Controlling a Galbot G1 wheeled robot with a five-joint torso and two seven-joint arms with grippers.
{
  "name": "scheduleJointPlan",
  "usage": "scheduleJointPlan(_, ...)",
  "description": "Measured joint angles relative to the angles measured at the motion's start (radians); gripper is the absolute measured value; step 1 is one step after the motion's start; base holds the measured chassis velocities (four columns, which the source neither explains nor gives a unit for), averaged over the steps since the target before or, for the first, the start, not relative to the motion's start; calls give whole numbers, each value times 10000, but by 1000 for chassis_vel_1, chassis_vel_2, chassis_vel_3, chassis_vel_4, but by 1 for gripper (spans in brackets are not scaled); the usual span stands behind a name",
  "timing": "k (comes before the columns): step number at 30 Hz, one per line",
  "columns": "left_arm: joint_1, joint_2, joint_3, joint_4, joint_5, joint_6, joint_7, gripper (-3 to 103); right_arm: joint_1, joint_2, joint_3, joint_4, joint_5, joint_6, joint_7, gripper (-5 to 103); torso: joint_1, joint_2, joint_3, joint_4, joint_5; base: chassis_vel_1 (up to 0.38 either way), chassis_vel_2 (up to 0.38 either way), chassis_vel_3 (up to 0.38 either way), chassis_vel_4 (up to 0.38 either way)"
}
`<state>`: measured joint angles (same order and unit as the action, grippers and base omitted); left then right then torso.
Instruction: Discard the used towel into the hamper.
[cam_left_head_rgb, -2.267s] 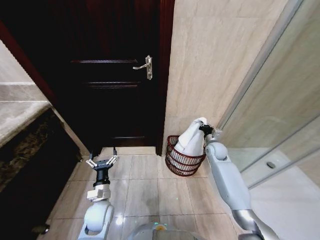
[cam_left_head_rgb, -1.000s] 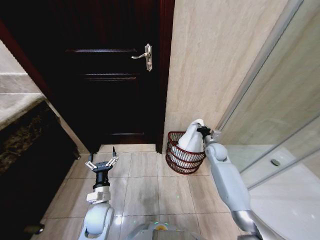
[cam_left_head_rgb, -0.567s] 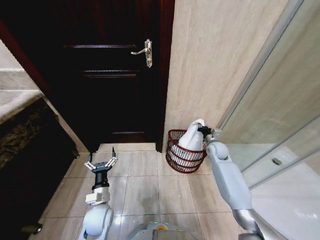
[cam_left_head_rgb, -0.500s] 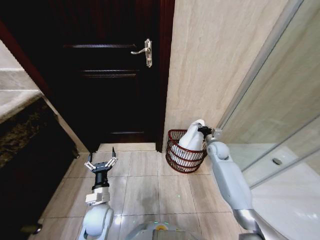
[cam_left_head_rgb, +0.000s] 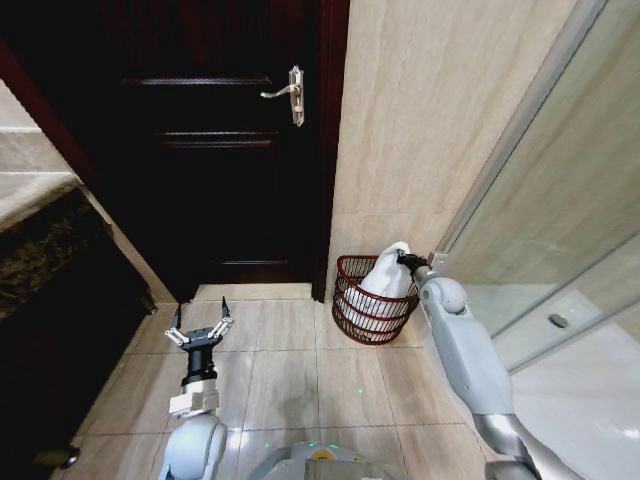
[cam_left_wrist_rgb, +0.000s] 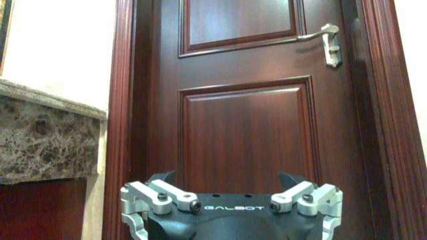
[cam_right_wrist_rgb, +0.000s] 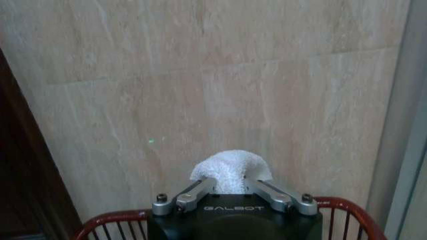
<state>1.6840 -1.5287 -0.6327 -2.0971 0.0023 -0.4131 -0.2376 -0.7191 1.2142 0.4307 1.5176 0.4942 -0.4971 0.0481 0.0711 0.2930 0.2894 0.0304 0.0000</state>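
Over hamper (cam_left_head_rgb: 366, 300), right end effector (cam_left_head_rgb: 402, 259) gripping towel (cam_left_head_rgb: 384, 279)

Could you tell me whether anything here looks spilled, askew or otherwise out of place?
Nothing looks spilled or damaged. The only oddity is the white towel: it stands up out of the hamper rather than lying inside, because the right gripper holds its top with jaws shut. The left gripper hangs open over the floor tiles.
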Motion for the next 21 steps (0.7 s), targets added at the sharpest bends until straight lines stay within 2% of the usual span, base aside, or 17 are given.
scheduleJointPlan(5, 2, 8, -4, -47, 0, 0, -7, 100, 101, -14, -2, -98, 0, -217, -117, 3, -54, -159, -105, 1, 0, 0, 0, 0, 0)
scheduleJointPlan(10, 17, 0, 11, -73, -11, 14, -7, 100, 249, -72, 88, -206, -21, -991, -481, 3, -99, -406, -308, 1, 0, 0, 0, 0, 0)
scheduleJointPlan(14, -30, 14, 12, -72, -21, 32, -7, 100, 284, -120, 185, -258, -209, -1341, -757, 3, -146, -561, -418, 0, 0, 0, 0, 0, 0)
scheduleJointPlan(21, -84, 8, 41, -56, -18, 85, 0, 100, 472, -140, 285, -577, -546, -1694, -1259, 3, -219, -821, -605, 1, -2, 0, 0, 0, 0)
